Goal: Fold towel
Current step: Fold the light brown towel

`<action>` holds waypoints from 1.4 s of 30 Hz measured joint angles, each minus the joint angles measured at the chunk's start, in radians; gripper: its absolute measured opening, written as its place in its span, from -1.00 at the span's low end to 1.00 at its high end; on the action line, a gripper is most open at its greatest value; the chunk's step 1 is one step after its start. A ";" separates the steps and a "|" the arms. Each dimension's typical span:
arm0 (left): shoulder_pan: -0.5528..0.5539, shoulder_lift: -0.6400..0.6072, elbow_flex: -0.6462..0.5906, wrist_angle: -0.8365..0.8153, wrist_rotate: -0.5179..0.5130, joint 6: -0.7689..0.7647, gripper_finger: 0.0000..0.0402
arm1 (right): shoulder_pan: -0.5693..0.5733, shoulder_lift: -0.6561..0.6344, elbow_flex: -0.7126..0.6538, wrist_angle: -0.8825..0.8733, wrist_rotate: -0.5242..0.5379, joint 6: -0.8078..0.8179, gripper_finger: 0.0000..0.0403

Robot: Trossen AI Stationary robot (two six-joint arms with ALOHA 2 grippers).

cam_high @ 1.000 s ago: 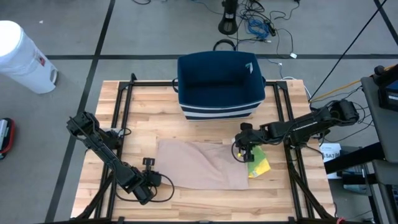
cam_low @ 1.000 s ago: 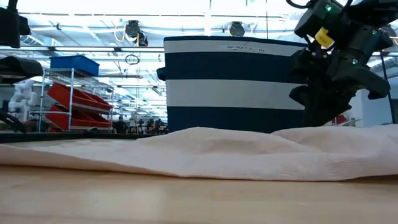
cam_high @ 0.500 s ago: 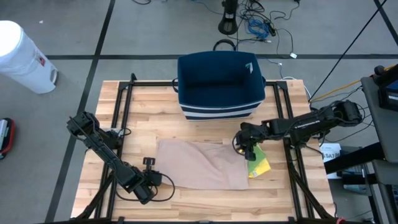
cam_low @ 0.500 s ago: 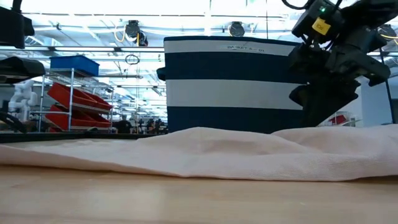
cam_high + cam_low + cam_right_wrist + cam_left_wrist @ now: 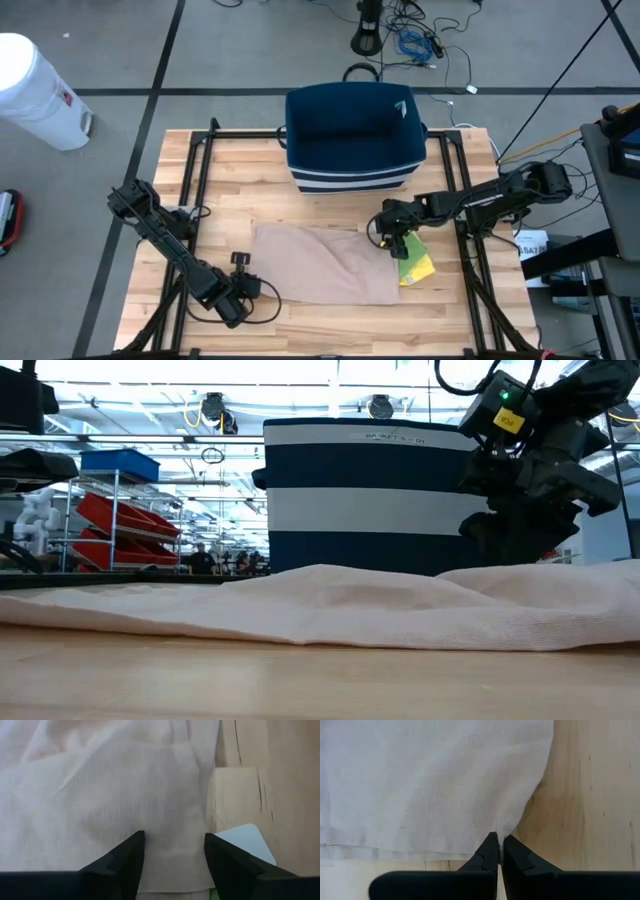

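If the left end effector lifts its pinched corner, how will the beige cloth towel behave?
Probably floppy: the beige cloth towel puckers into soft creases where the left end effector pinches it. Likely light: the weave looks thin. It would likely drape and drag, not slide stiffly.

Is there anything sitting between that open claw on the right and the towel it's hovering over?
Nothing visible. The right claw is open directly over the towel, bare cloth between its fingers.
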 joint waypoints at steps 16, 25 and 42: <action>0.000 0.000 0.000 0.000 0.000 0.012 -0.97 | -0.002 -0.001 0.000 -0.037 -0.046 -0.021 -0.79; 0.000 0.000 0.000 0.000 0.000 0.012 -0.97 | -0.002 -0.012 0.004 -0.041 -0.047 -0.079 -1.00; 0.000 0.000 0.000 -0.003 0.000 0.010 -0.97 | -0.076 -0.059 0.021 -0.144 -0.027 -0.044 -0.39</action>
